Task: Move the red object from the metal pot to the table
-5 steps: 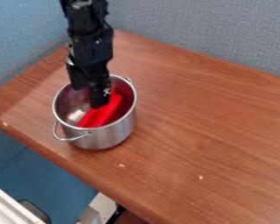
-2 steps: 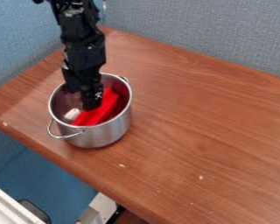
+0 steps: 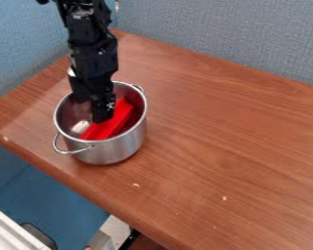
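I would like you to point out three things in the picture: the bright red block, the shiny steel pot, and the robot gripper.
bright red block [image 3: 116, 125]: camera view, on its visible middle inside the pot.
shiny steel pot [image 3: 110, 148]: camera view, on its outer front wall.
robot gripper [image 3: 91, 105]: camera view, between its open fingertips, inside the pot.

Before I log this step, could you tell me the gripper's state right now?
Gripper: open, lowered into the metal pot over the red object, holding nothing.
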`<state>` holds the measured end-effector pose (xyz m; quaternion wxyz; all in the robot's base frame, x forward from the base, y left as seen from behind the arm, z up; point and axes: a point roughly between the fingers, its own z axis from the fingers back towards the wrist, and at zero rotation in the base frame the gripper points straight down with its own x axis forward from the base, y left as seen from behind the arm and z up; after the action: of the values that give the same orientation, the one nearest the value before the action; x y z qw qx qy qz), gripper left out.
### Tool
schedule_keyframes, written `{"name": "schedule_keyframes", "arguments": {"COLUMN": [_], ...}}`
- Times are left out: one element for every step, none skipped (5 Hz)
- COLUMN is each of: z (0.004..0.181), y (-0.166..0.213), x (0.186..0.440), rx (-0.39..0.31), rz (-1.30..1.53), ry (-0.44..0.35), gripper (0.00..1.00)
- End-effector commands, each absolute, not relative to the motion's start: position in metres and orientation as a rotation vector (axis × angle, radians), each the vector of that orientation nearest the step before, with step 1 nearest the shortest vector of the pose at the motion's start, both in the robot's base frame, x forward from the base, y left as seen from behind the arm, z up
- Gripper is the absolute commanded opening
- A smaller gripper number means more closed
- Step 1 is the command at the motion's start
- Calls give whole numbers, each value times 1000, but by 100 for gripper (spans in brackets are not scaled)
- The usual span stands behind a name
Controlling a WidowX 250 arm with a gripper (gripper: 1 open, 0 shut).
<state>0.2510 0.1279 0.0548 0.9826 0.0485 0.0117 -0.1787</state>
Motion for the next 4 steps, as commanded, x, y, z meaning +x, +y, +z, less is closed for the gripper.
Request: {"name": "schedule_keyframes", "arguments": {"z": [25, 14, 7, 11], "y": [134, 125, 116, 107], "x": [248, 243, 239, 237], "rx": [87, 84, 97, 106], "rz": [-364, -381, -400, -408], "ry": [84, 99, 104, 102], "gripper": [100, 100, 100, 0]}}
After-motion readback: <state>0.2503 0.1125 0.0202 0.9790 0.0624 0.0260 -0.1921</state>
